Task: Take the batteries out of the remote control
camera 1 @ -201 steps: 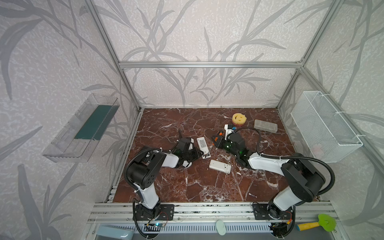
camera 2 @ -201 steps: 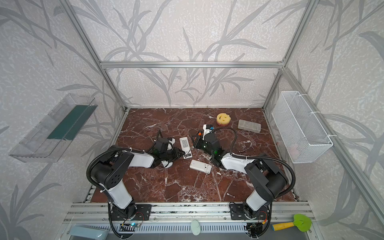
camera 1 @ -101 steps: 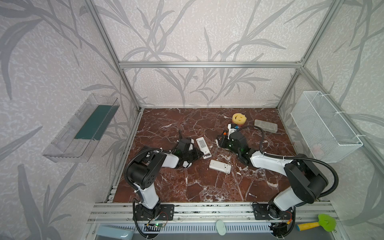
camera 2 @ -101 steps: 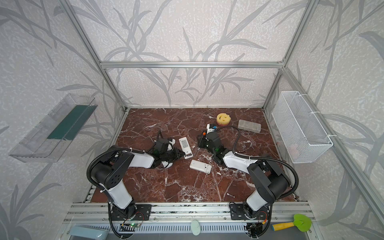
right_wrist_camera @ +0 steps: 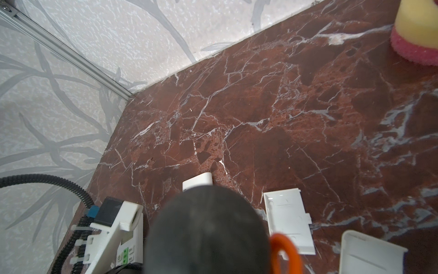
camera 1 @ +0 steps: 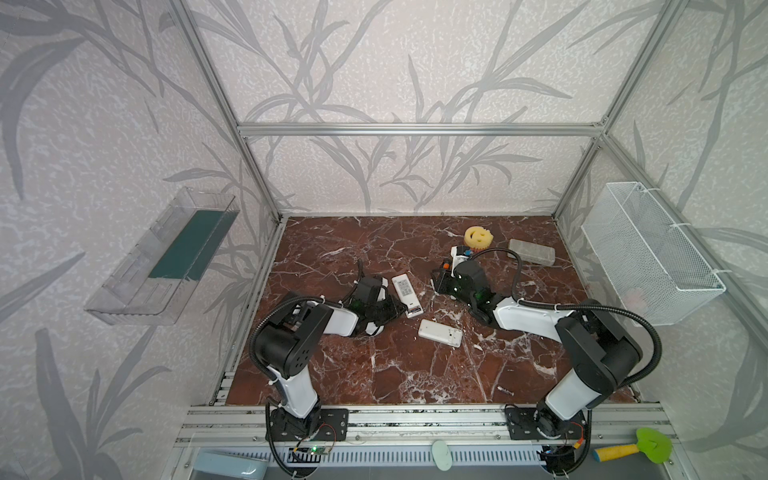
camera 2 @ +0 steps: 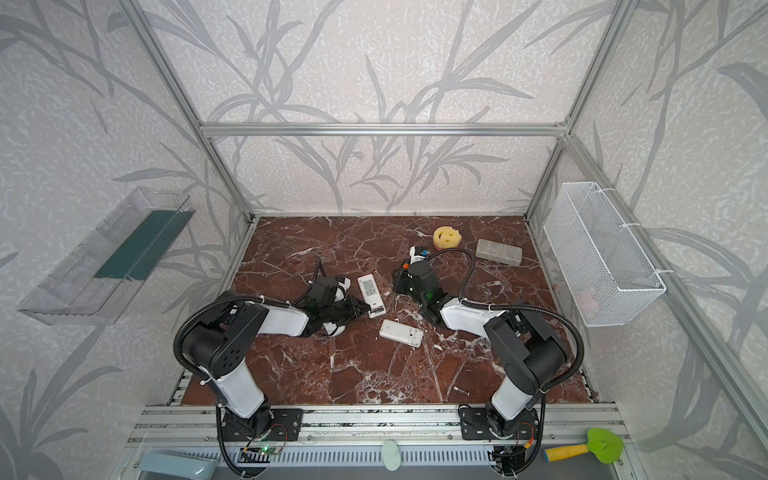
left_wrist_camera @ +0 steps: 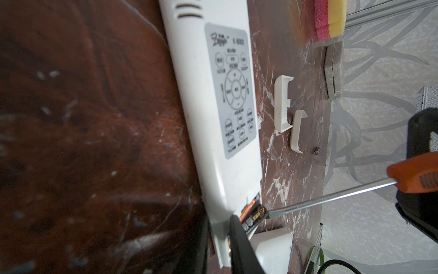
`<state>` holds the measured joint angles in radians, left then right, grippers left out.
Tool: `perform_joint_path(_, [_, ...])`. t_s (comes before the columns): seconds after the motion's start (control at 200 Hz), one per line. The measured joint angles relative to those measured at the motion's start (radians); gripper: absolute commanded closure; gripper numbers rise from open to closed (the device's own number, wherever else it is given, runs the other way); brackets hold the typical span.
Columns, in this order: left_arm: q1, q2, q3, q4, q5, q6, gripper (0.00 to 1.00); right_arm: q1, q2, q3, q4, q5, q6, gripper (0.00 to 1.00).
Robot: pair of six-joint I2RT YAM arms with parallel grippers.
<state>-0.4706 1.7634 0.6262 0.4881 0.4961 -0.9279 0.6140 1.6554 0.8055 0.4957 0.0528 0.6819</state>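
Left jaws grip the remote (left_wrist_camera: 213, 118), battery (left_wrist_camera: 253, 213) in its open bay (left_wrist_camera: 251, 197); right jaws hold the screwdriver (left_wrist_camera: 331, 198).

Black-and-white arms (camera 1: 528, 318), ribbed black cables (right_wrist_camera: 35, 177)

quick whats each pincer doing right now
Left pincer: closed on the remote control.
Right pincer: closed on the orange-handled screwdriver.
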Motion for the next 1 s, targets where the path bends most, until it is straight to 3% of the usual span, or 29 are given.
perform_joint_path(1.0, [0.000, 0.006, 0.000, 0.010, 0.003, -0.001, 0.81, 0.000, 0.033, 0.049, 0.004, -0.019, -0.010, 1.00])
